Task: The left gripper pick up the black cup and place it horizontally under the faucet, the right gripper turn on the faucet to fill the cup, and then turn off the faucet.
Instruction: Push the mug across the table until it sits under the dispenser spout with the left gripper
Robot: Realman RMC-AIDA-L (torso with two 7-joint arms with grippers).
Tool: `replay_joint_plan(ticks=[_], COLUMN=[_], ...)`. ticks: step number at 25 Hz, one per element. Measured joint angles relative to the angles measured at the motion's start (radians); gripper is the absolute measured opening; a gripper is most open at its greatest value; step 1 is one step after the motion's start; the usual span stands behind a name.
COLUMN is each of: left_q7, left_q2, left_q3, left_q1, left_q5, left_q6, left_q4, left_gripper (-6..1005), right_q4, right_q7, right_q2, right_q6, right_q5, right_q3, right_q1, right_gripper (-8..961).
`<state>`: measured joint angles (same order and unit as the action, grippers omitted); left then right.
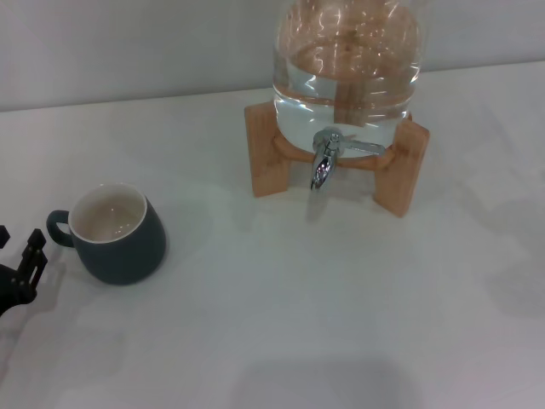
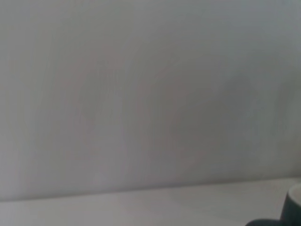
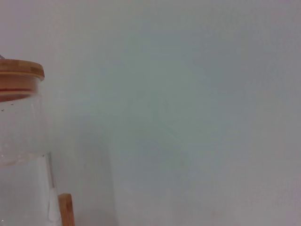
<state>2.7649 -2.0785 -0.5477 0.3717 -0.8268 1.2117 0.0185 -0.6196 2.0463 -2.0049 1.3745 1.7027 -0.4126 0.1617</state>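
Note:
The black cup (image 1: 116, 233) stands upright on the white table at the left, cream inside showing, its loop handle pointing left. A sliver of it also shows in the left wrist view (image 2: 294, 207). My left gripper (image 1: 17, 249) is at the far left edge, just left of the cup's handle, low over the table, open and empty, apart from the cup. The chrome faucet (image 1: 324, 162) points down from the clear glass water jar (image 1: 345, 77), its thin lever sticking out to the right. The right gripper is out of view.
The jar rests on a wooden stand (image 1: 400, 170) at the back centre; water fills its lower part. In the right wrist view the jar (image 3: 23, 179) and its wooden lid (image 3: 19, 75) show against a plain wall. White table (image 1: 298, 324) stretches in front.

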Motion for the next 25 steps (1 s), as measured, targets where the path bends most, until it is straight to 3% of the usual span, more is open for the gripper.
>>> replay_joint_plan(ticks=[6,25], left_q7=[-0.001,-0.007], left_q2=[-0.002,-0.003], left_q3=[0.000,0.003], left_q1=[0.020,0.033], left_q5=[0.000,0.004], left_q6=[-0.060,-0.085], left_q4=[0.009,0.029], left_gripper=[499,497], right_q4=[0.000,0.000], right_q7=[0.000,0.000], right_q2=[0.000,0.000], right_q6=[0.000,-0.003], right_q5=[0.000,0.000], right_q3=[0.000,0.000], right_q1=[0.000,0.002], right_gripper=[853,853])
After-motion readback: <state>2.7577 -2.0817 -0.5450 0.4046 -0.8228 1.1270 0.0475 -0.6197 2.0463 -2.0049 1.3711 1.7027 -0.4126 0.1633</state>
